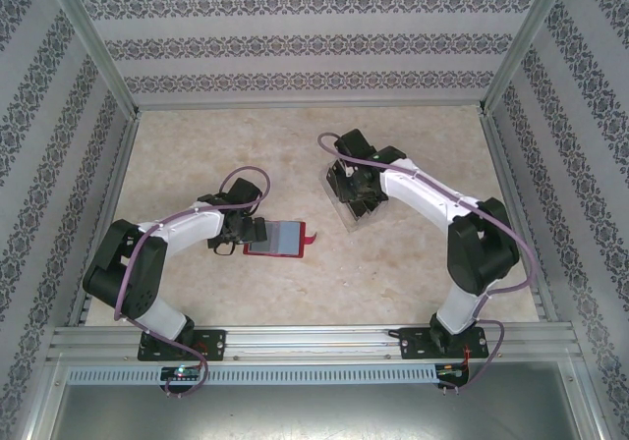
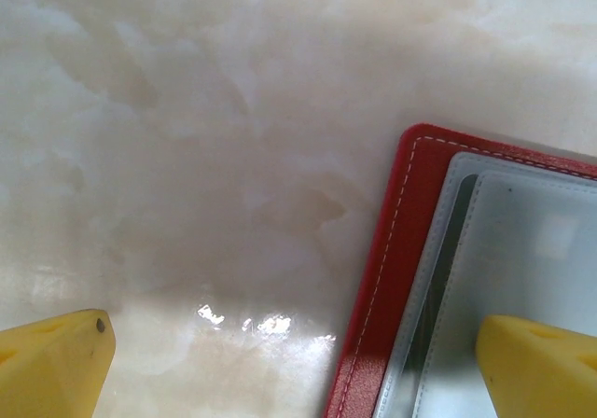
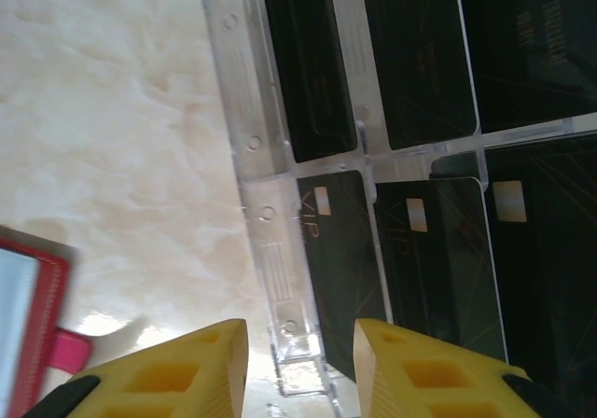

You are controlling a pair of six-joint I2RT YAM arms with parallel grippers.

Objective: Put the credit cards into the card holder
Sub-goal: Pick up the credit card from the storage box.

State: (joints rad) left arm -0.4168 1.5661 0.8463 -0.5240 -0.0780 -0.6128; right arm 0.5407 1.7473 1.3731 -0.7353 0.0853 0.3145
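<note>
The card holder (image 1: 285, 237) is a red wallet lying open on the table, its grey pockets (image 2: 532, 250) facing up. My left gripper (image 2: 298, 371) is open at the wallet's left edge, one yellow finger (image 2: 541, 367) over the grey pocket and the other over bare table. Several black credit cards (image 3: 340, 269) stand in the tiers of a clear plastic rack (image 3: 261, 203). My right gripper (image 3: 298, 371) hovers over the rack's left end. Its jaws are partly apart, with the rack's side wall and the edge of the leftmost card between them, gripping nothing. In the top view it is my right gripper (image 1: 356, 202) above the rack (image 1: 349, 222).
The wallet's red corner (image 3: 23, 334) and its snap tab (image 3: 70, 353) lie to the left of the rack in the right wrist view. The marbled tabletop (image 1: 197, 155) is fenced by metal rails and patterned walls (image 1: 314, 37) on three sides.
</note>
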